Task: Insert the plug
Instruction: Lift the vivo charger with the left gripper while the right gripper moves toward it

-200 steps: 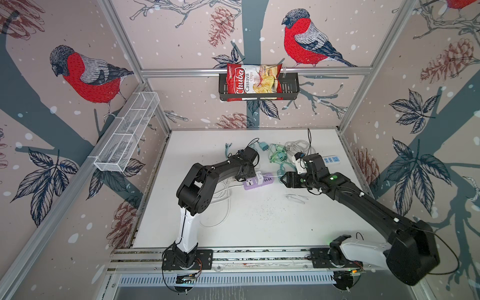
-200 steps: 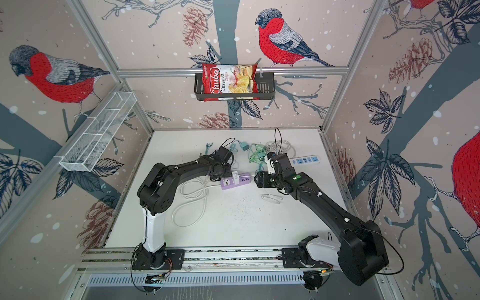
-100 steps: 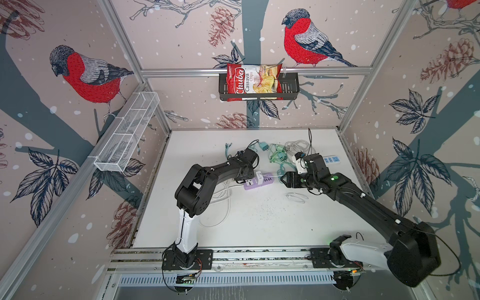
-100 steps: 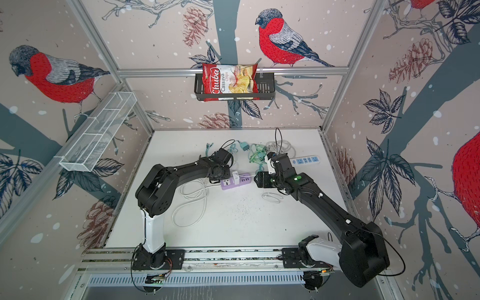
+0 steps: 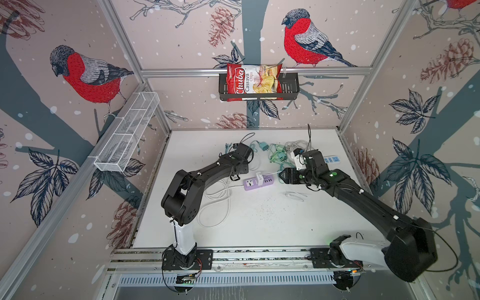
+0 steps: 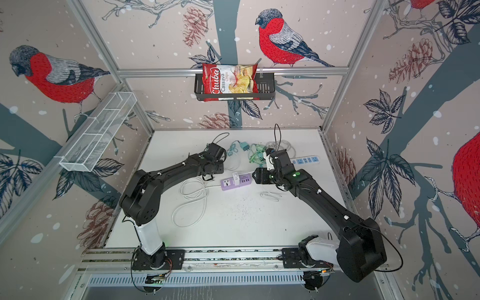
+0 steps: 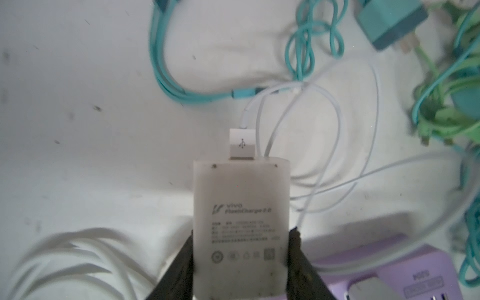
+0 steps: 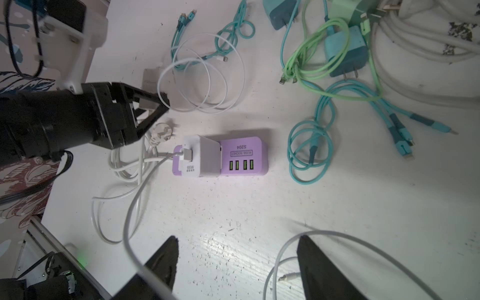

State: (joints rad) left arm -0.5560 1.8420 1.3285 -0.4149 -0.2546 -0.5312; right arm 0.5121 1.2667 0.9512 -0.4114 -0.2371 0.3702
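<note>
Left wrist: smooth rectangular white charger (image 7: 241,220)

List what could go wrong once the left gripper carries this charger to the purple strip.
The left gripper pinches the charger only near one end; it may twist when pushed.
Its cable loops beside the other cables and may snag.
Nothing holds the purple strip; the right gripper hangs open apart from it, so it may slide.

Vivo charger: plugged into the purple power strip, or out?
Out. The left gripper holds the vivo charger clear of the purple power strip; a different white charger sits in its socket.
</note>
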